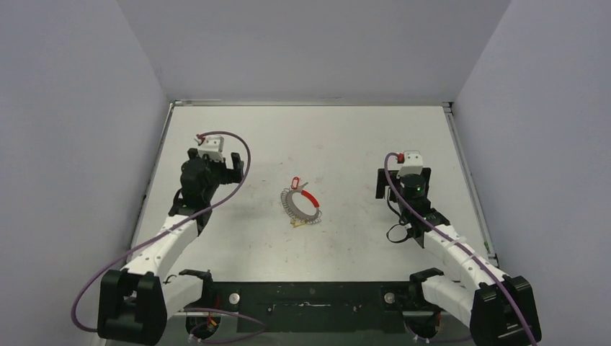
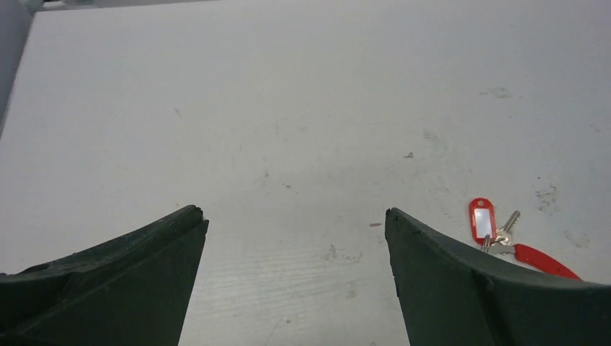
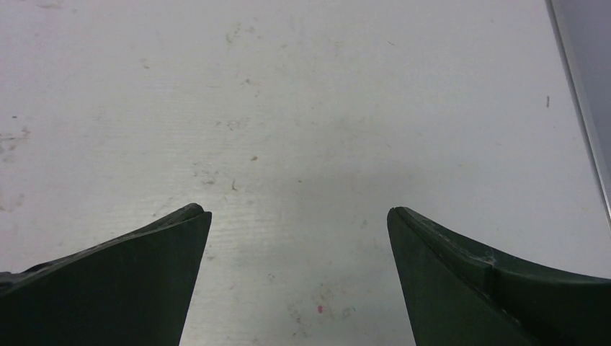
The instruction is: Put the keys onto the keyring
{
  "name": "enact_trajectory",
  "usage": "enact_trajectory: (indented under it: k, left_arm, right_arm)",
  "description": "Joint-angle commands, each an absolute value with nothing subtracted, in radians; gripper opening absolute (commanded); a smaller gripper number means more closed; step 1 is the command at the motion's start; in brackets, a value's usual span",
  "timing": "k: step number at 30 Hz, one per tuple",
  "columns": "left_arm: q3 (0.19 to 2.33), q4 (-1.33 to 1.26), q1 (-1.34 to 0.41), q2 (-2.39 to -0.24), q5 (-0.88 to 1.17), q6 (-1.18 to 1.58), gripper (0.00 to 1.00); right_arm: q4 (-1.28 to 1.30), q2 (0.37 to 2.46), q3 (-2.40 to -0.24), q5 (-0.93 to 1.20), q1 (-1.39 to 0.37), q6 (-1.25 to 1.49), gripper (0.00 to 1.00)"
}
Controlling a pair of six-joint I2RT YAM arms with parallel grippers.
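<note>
Bright, even, diffuse light casts only faint, soft shadows.

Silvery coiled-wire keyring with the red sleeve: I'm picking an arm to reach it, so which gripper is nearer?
Left, narrowly. The open left gripper sits left of the silvery coiled-wire keyring and slightly farther back; the open right gripper sits farther off on its right.

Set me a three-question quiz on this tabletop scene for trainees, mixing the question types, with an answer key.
1. True or false: the left end effector is gripping the keyring.
2. Where does the keyring lie? A) on the table, between the two arms; B) in the far-left corner; C) against the right wall.
3. Fill in: the key seen in the left wrist view has a ___ head.
Key: 1 false; 2 A; 3 silver.
</note>
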State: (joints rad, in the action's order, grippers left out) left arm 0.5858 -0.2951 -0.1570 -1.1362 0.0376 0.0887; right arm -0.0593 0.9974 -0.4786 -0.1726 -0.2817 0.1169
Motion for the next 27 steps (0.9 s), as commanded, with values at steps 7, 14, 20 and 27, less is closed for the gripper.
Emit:
enact_trajectory:
  k: [7,14,20,27]
  left_arm:
    - [0.298,-0.55,-0.14,-1.087,-0.175,-0.006,0.97]
    - [0.343,-0.729,0.017,-1.36,0.038,0.033,0.97]
    - [0.289,-1.028,0.083,-1.531,0.075,-0.025,0.97]
    - [0.305,-1.05,0.095,-1.6,0.008,0.01,0.97]
  right_arm:
    - [-0.504,1.186,-0.369,-0.341,-0.206,0.117,1.0]
    - [-0.724,1.373,-0.348,-0.275,-0.112,0.177,1.0]
    - [-0.781,1.409,-0.354,-0.293,-0.102,0.096,1.0]
    - [-1.057,1.614,-0.323,-0.28,-0.137,0.01,1.0]
